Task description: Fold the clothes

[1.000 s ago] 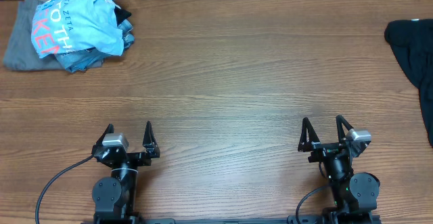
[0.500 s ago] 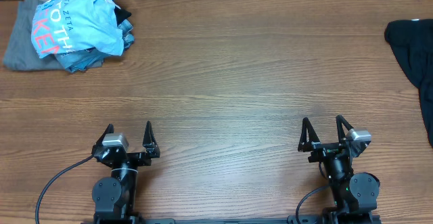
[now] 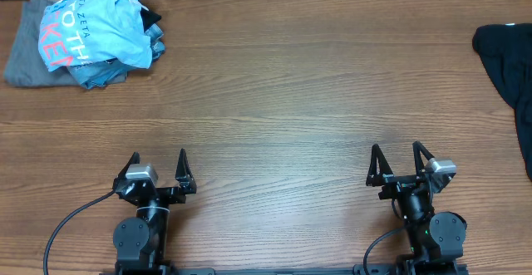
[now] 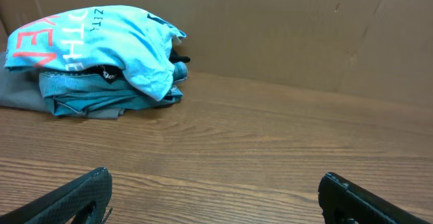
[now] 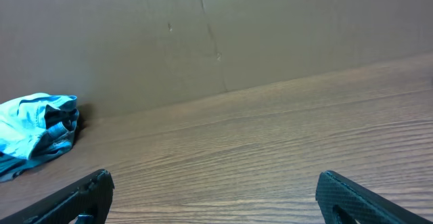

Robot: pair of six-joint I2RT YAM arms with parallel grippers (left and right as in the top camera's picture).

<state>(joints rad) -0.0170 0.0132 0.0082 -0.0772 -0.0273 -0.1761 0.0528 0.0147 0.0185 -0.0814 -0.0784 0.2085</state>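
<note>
Lying at right edge, black T-shirt (image 3: 510, 57), well apart from left tool (image 3: 159, 154), right tool (image 3: 396, 146), both spread wide

T-shirt (image 3: 507, 52) at far right edge of table (image 3: 291, 100), shirt (image 3: 100, 27) heaped on garment (image 3: 20, 61) far left

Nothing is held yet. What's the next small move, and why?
Probably reach the right pincer, open and empty, toward the black T-shirt bunched at the right edge of the overhead view, and drag it toward the middle. It lies unfolded and far nearer that arm than the left pincer.
</note>
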